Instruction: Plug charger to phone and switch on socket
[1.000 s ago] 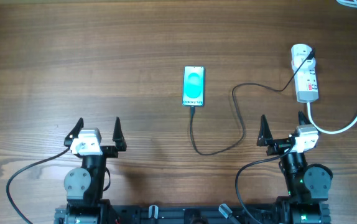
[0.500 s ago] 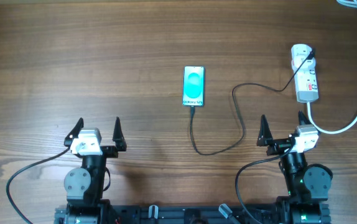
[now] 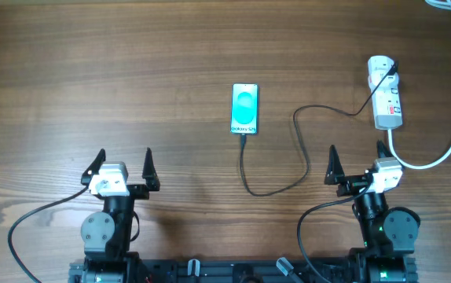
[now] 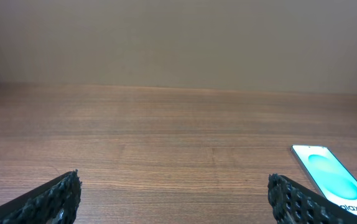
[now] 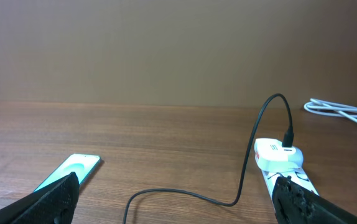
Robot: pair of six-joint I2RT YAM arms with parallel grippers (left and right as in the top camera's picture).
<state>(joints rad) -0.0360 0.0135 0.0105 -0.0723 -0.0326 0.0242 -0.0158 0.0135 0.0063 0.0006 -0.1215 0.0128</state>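
The phone [image 3: 244, 108] lies flat at the table's middle, cyan screen up, white strip at its near end. The thin black charger cable [image 3: 302, 153] runs from the phone's near end, where its tip sits against the phone's edge, loops right and up to the black plug in the white socket strip [image 3: 386, 93] at the right. My left gripper [image 3: 122, 167] is open and empty at the near left. My right gripper [image 3: 357, 163] is open and empty at the near right, just below the socket. The phone also shows in the left wrist view [image 4: 334, 179] and the right wrist view [image 5: 73, 169], the socket in the right wrist view [image 5: 281, 157].
A thick white cord [image 3: 445, 157] leaves the socket's near end and curves up along the table's right edge. Bare wood lies to the left and far side of the phone. A plain wall stands behind the table in both wrist views.
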